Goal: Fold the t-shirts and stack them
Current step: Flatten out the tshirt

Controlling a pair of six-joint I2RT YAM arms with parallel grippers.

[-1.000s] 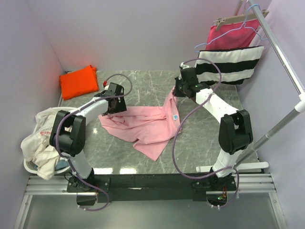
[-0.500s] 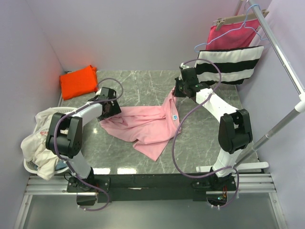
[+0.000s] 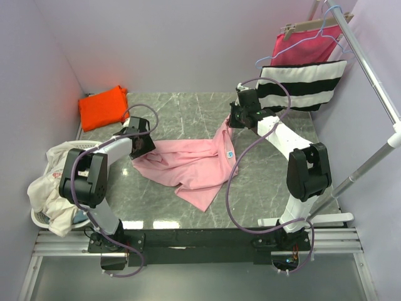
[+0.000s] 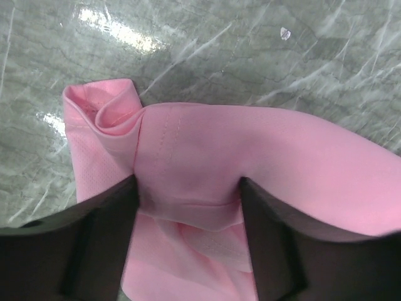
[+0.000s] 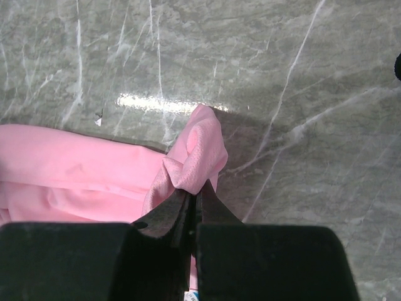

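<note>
The light pink t-shirt (image 3: pixel 188 166) lies crumpled across the middle of the marble table (image 3: pixel 188 106), its small blue label (image 3: pixel 230 153) facing up. My left gripper (image 3: pixel 143 145) is at the shirt's left edge. Its jaws stand wide, with a rolled fold of the pink t-shirt (image 4: pixel 263 157) filling the gap of the left gripper (image 4: pixel 188 200). My right gripper (image 3: pixel 233 120) holds the shirt's far right corner lifted off the table. In the right wrist view the right gripper (image 5: pixel 195 193) is shut on a bunch of the pink t-shirt (image 5: pixel 75 169). The orange t-shirt (image 3: pixel 103 106) lies folded at the back left.
A black-and-white striped cloth (image 3: pixel 301 88) and a magenta cloth on a hanger (image 3: pixel 306 47) hang from the rail (image 3: pixel 369 69) at the back right. A basket (image 3: pixel 39 219) of white laundry sits off the table's left edge.
My left gripper has moved left to the pink shirt's left edge and lowered onto it, its jaws narrowing a little. The right arm has held still.
</note>
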